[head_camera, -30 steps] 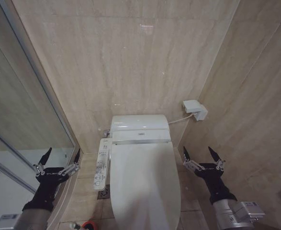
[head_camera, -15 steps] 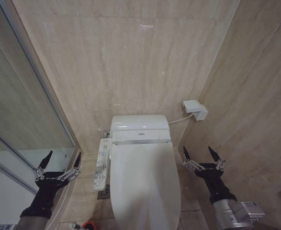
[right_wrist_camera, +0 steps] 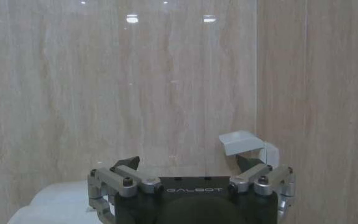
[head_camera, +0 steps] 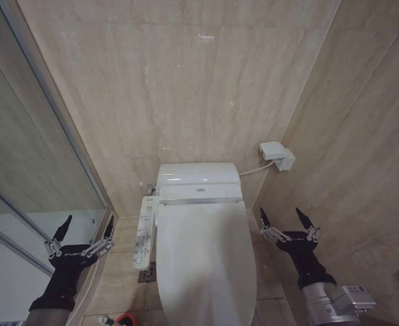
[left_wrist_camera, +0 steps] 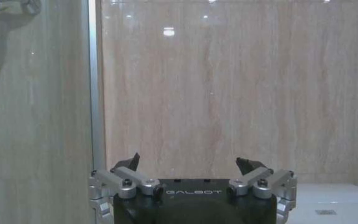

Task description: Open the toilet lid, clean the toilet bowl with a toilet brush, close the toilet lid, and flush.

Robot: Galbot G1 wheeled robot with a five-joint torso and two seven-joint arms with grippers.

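White toilet lid shut, long axis running from wall toward robot.
Left claw and right claw flank it, fingers spread, empty.

The toilet lid looks like smooth, glossy white plastic, as does the tank cover behind it. The walls are polished beige stone-look tile that catches light reflections. The shower screen is glass in a brushed metal frame. Both grippers, left and right, have matt black bodies with bare silvery metal finger links.
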